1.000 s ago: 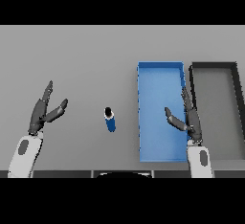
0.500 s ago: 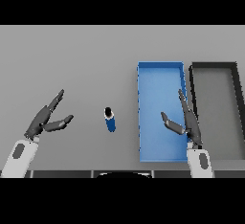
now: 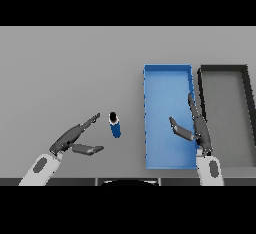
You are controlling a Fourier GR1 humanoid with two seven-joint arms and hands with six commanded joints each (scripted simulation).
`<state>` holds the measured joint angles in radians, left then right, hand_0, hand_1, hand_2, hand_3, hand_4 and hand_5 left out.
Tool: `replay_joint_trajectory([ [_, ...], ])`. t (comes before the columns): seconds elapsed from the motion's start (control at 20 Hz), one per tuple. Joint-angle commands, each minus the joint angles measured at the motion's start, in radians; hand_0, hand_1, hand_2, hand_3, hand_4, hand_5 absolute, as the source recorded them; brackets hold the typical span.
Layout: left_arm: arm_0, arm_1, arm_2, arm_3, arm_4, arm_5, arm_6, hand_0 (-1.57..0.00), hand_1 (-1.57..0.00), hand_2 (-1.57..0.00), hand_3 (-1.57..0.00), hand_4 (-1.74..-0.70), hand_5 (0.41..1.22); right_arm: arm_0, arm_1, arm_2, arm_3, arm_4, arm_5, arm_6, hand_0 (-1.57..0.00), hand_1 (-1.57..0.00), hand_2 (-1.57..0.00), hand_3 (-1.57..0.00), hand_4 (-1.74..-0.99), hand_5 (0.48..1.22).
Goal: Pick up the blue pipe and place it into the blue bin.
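The blue pipe (image 3: 115, 125) is a short blue cylinder with a dark top end, standing on the grey table left of the blue bin (image 3: 167, 80). My left hand (image 3: 74, 137) is open just left of the pipe, fingers stretched toward it and thumb below, a small gap away. My right hand (image 3: 196, 126) hovers open over the bin's right side, fingers pointing away from me and thumb spread to the left.
A dark grey bin (image 3: 223, 70) sits directly right of the blue bin, their long walls side by side. The grey table (image 3: 65, 68) stretches wide to the left and back.
My left hand has swung right and lower, closing toward the pipe. The right hand has barely shifted, and the pipe has stayed in place.
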<state>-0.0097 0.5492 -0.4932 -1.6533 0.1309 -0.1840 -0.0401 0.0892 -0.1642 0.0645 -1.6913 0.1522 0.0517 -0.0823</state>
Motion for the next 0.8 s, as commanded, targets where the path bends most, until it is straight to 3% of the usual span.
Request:
replay_joint_trajectory([
  [0.0, -0.015, -0.017, -0.003, 0.009, 0.001, 0.003, 0.014, 0.0, 0.0, 0.0, 0.0, -1.14, 0.452, 0.015, -0.009, -0.003, -0.005, -0.004, 0.008, -0.013, 0.0, 0.0, 0.0, 0.0, -1.205, 0.618],
  [0.1, -0.036, -0.056, -0.02, 0.043, -0.017, 0.008, 0.009, 0.0, 0.0, 0.0, 0.0, -1.15, 0.452, 0.012, -0.001, 0.002, -0.009, -0.004, 0.009, -0.026, 0.0, 0.0, 0.0, 0.0, -1.218, 0.627],
  [0.25, -0.093, -0.141, -0.039, 0.129, -0.049, 0.025, -0.01, 0.0, 0.0, 0.0, 0.0, -1.16, 0.46, 0.006, 0.006, 0.002, -0.013, 0.001, -0.004, 0.015, 0.0, 0.0, 0.0, 0.0, -1.211, 0.622],
  [0.35, -0.113, -0.192, -0.05, 0.165, -0.06, 0.04, -0.019, 0.0, 0.0, 0.0, 0.0, -1.15, 0.46, 0.002, 0.0, -0.005, -0.006, -0.004, 0.0, 0.013, 0.0, 0.0, 0.0, 0.0, -1.202, 0.621],
  [0.5, -0.148, -0.226, -0.052, 0.217, -0.07, 0.039, -0.042, 0.0, 0.0, 0.0, 0.0, -1.12, 0.456, 0.017, -0.006, -0.011, -0.012, -0.002, -0.004, -0.007, 0.0, 0.0, 0.0, 0.0, -1.211, 0.634],
  [0.6, -0.175, -0.238, -0.063, 0.257, -0.109, 0.056, -0.015, 0.0, 0.0, 0.0, 0.0, -1.08, 0.435, 0.023, -0.002, -0.007, -0.009, -0.005, 0.003, -0.026, 0.0, 0.0, 0.0, 0.0, -1.22, 0.639],
  [0.75, -0.181, -0.289, -0.083, 0.288, -0.13, 0.077, -0.021, 0.0, 0.0, 0.0, 0.0, -1.06, 0.42, 0.019, -0.009, -0.009, -0.009, 0.002, 0.0, -0.018, 0.0, 0.0, 0.0, 0.0, -1.214, 0.645],
])
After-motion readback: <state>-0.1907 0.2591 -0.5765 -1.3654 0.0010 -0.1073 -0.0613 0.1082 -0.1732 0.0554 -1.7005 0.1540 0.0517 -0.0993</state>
